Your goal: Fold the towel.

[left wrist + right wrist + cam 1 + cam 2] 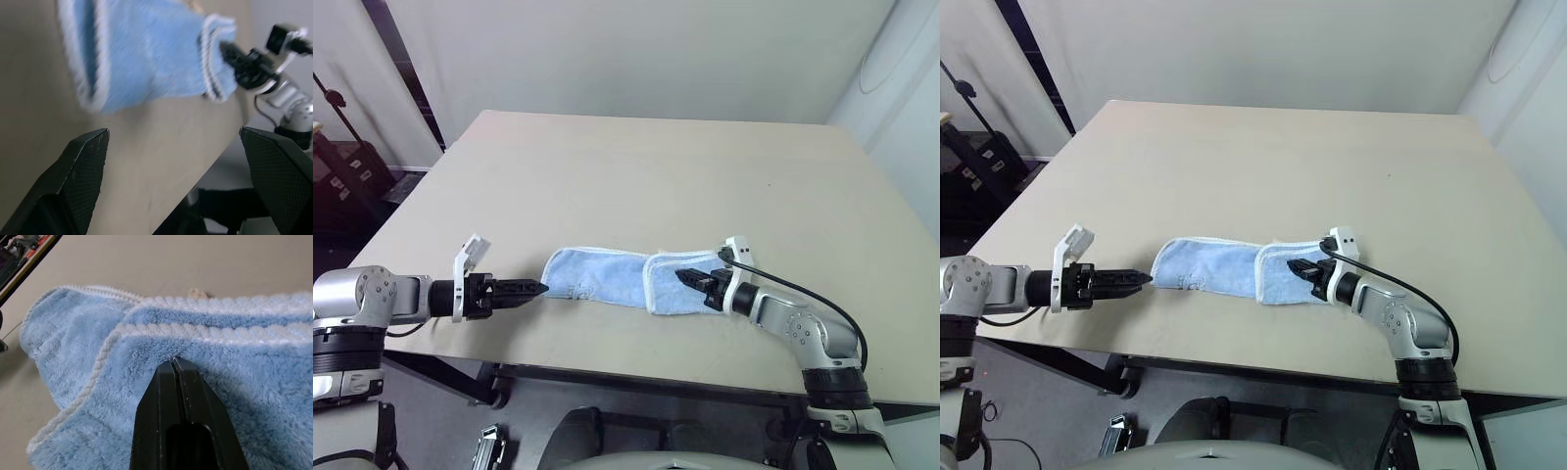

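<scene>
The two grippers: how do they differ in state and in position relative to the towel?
The left gripper is open, its fingers spread wide; the right gripper is shut. The left gripper is off the towel, just beside its left end; the right gripper's tips rest on the folded right end. Both have black fingers and point inward along the table.

Towel on the counter, a claw at each end

The towel [607, 277] lies flat on the counter [646, 176], close to the near edge and stretched from left to right. Its right end is folded back over the rest, making a doubled layer there. The right claw [686, 276] sits on top of that doubled part, fingers pressed together against the cloth. The left claw [540, 289] hangs just beside the towel's left end, over the bare counter, apart from the cloth. The far half of the counter lies behind them.
</scene>
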